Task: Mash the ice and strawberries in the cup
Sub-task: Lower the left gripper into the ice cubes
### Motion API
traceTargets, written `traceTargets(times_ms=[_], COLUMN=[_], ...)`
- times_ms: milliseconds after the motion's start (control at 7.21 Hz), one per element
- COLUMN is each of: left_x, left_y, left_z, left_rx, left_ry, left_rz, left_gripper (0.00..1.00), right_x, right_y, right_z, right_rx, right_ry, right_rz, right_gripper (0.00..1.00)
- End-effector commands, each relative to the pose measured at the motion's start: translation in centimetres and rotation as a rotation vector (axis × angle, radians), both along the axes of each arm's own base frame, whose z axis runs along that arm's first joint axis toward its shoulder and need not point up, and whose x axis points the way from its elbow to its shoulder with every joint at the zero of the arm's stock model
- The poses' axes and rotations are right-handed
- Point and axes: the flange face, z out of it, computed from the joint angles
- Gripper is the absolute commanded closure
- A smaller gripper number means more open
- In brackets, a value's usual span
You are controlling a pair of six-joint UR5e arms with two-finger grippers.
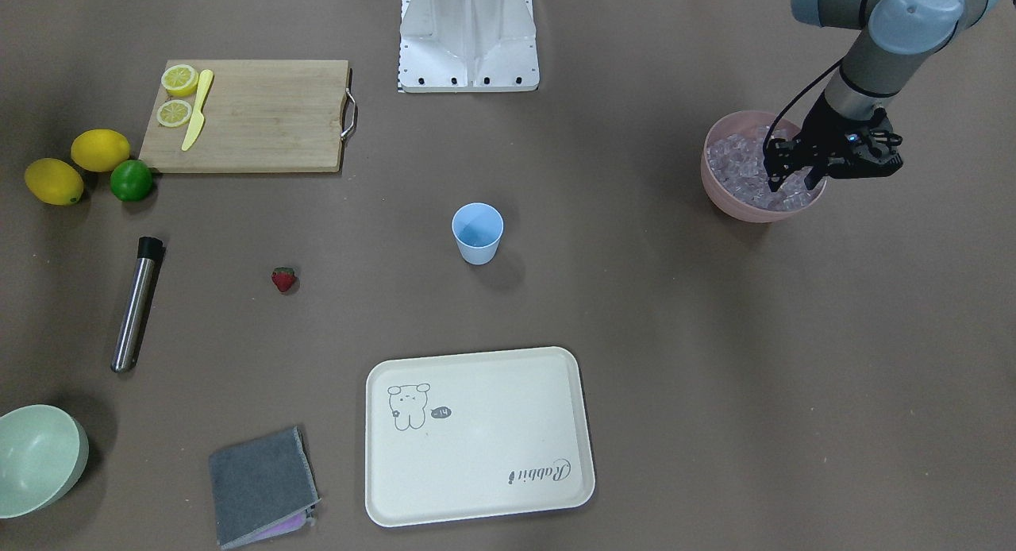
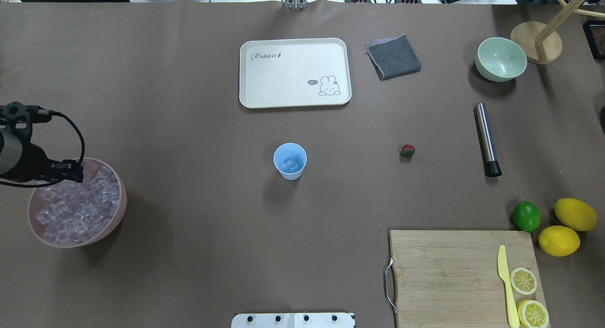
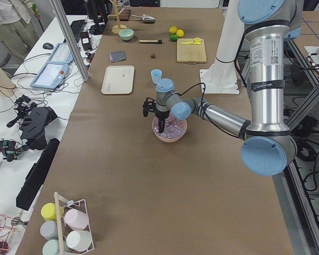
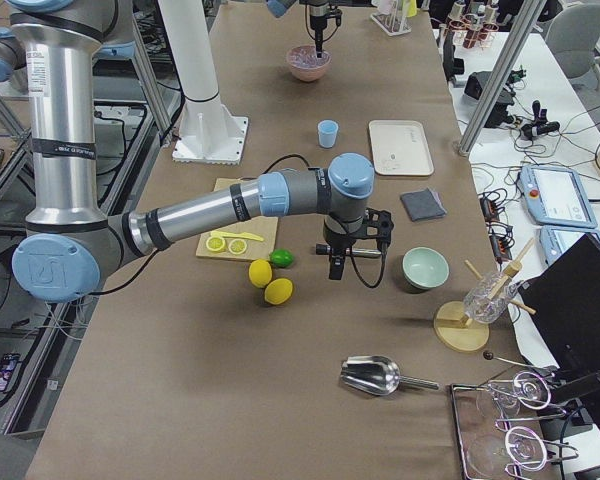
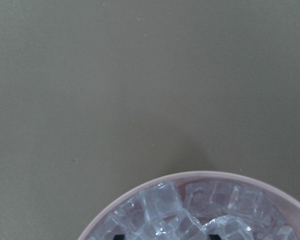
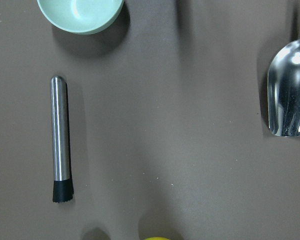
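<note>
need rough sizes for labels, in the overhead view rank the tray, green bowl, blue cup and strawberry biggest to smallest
1. tray
2. green bowl
3. blue cup
4. strawberry
No two look alike in size, and the gaps are too wide for nearness to the camera to change the order.

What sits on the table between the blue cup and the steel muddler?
Only the strawberry, lying apart from both the cup and the muddler; the overhead view shows it.
</note>
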Motion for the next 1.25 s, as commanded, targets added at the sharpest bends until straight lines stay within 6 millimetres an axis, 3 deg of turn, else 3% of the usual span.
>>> traceTargets(times_ms=[0, 416, 694, 1110], left_x=[0.2, 1.0, 0.5, -0.3], left_y=[-0.2, -0.8, -1.0, -1.0], left_z=[0.3, 0.7, 0.5, 0.5], left_rx=[-0.003, -0.007, -0.004, -0.005], left_ry=[-0.004, -0.008, -0.007, -0.006], left_rz=[0.001, 0.005, -0.005, -0.016], left_gripper=[0.37, 0.37, 0.59, 0.74], right_x=[0.0, 0.0, 0.0, 0.0], right_y=[0.0, 0.0, 0.0, 0.1], right_z=[0.0, 0.0, -0.1, -0.7], right_rx=[0.001, 0.001, 0.002, 0.014], right_ry=[0.001, 0.002, 0.000, -0.002], right_rz=[0.000, 0.001, 0.000, 0.000], right_gripper=[0.00, 0.00, 0.00, 0.00])
